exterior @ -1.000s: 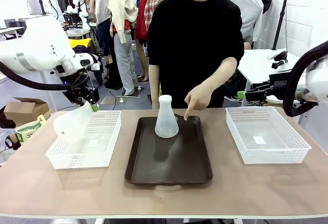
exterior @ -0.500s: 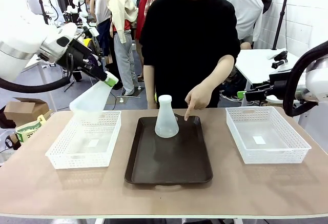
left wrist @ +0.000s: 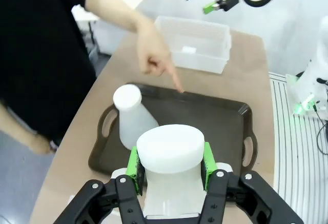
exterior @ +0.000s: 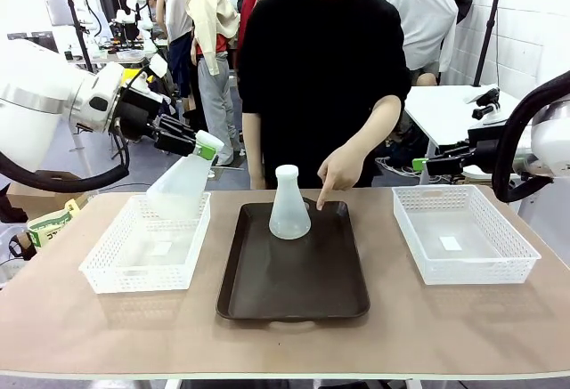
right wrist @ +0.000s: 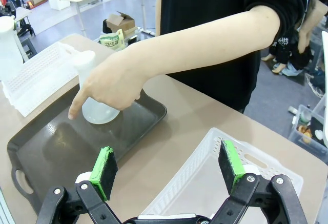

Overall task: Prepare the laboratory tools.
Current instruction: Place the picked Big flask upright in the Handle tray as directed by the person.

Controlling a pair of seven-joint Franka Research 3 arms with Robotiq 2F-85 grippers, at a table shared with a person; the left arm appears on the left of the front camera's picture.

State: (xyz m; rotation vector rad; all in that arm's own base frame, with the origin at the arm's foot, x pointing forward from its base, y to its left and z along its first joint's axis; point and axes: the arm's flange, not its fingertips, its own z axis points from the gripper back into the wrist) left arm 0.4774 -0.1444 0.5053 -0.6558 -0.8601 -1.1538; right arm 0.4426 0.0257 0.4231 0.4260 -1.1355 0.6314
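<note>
Because my left claw [exterior: 207,146] is clamped on one flask's [exterior: 181,190] neck, it hangs tilted over the left basket [exterior: 147,243]; the other flask [exterior: 289,203] stands on the tray [exterior: 294,269], where the person's hand [exterior: 338,173] points; my right claw [right wrist: 166,170] waits apart.

One frosted flask [exterior: 289,204] upright on tray, other flask [exterior: 181,186] tilted, held aloft

Front cam faces person; wrist cams share tray [left wrist: 225,126].
</note>
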